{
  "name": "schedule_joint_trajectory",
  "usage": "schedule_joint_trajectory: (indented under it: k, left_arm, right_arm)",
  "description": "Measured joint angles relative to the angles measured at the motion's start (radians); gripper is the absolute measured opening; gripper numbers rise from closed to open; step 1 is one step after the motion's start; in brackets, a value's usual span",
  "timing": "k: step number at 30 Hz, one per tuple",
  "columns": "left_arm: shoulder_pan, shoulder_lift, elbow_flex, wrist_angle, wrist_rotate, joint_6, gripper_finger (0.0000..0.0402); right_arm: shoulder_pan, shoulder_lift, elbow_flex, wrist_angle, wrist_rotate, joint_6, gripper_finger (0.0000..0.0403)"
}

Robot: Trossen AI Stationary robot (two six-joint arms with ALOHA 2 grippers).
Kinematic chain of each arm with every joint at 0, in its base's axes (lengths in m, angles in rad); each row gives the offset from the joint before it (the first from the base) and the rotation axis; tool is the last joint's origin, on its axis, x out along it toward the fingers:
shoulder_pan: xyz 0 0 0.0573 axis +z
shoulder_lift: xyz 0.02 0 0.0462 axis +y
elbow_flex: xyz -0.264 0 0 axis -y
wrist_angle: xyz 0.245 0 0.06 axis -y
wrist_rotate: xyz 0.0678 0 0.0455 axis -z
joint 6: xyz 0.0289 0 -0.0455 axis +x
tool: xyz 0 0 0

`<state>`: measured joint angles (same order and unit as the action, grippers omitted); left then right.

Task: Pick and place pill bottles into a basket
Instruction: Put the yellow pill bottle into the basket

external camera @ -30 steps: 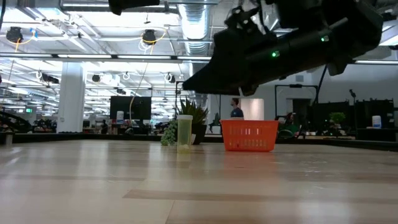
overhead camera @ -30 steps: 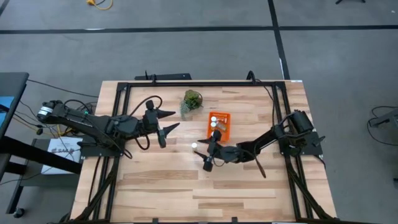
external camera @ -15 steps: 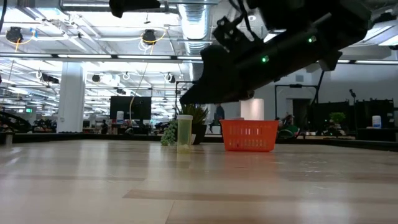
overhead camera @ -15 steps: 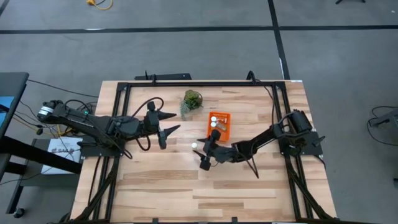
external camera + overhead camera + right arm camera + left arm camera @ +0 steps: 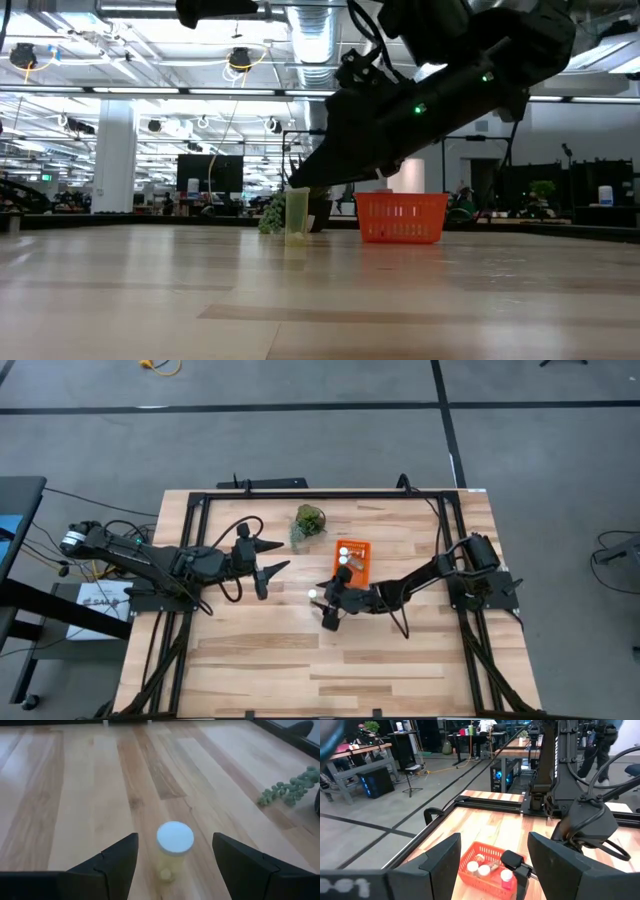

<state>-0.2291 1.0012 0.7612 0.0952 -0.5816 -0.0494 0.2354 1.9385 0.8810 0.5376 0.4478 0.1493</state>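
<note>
One pill bottle (image 5: 313, 593) with a white cap stands upright on its base on the wooden table, left of the orange basket (image 5: 362, 567). It also shows in the right wrist view (image 5: 174, 842) and the low view (image 5: 297, 215). My right gripper (image 5: 323, 606) is open, just to the right of and above this bottle. Its fingers (image 5: 116, 859) stand short of the bottle on either side and touch nothing. Other bottles (image 5: 477, 868) lie in the basket (image 5: 485, 852). My left gripper (image 5: 277, 557) is open and empty, above the table left of the bottle.
A green leafy clump (image 5: 309, 520) sits at the far side, left of the basket; its trailing sprig shows in the right wrist view (image 5: 290, 790). A black frame (image 5: 320, 493) runs round the table. Bare wood (image 5: 300, 660) lies toward the near edge.
My right gripper has come down and gone a little toward the table's left, toward the standing bottle, staying open. The bottle and the basket have kept their places.
</note>
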Motion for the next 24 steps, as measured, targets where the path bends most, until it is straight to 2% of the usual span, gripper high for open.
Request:
schedule_joint_trajectory:
  k: [24]
  left_arm:
    - [0.000, 0.000, 0.000, 0.000, 0.000, 0.001, 0.0222]
  right_arm:
    - [-0.057, 0.000, 0.000, -0.006, -0.163, -0.044, 0.0250]
